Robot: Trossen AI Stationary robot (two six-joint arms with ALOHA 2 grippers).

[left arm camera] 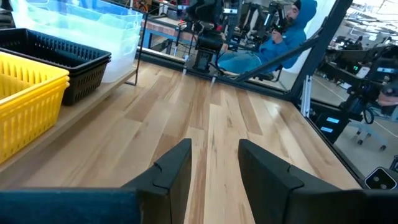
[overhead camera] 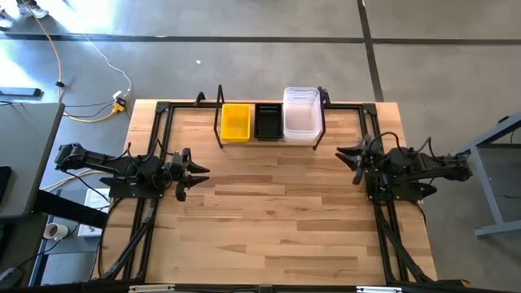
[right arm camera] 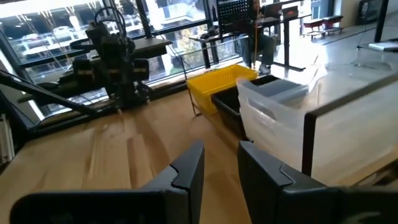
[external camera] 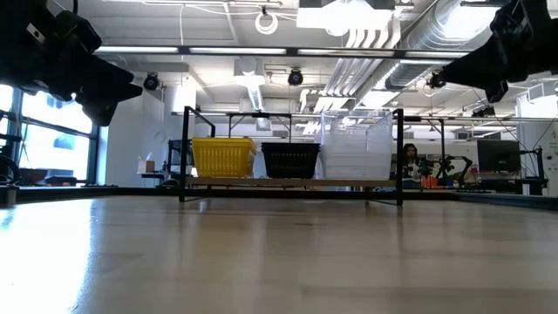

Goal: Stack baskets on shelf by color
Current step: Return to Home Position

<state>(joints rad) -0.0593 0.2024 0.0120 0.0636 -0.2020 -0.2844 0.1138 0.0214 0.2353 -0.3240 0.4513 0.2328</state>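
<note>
an open robotics lab. exposed ceiling ducts (external camera: 375, 35) and a concrete floor (overhead camera: 244, 20) show it. a monitor (external camera: 500, 155) stands beyond.

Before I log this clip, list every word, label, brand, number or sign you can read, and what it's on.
No text can be read.
The yellow baskets, black baskets and clear baskets on the shelf show no labels.
The left pincer and right pincer, both open, bear no marking.
The monitor in the room behind is too small to read.

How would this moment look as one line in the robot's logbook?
shelf: yellow baskets, black baskets, clear baskets in a row | left gripper: open, empty | right gripper: open, empty
</note>
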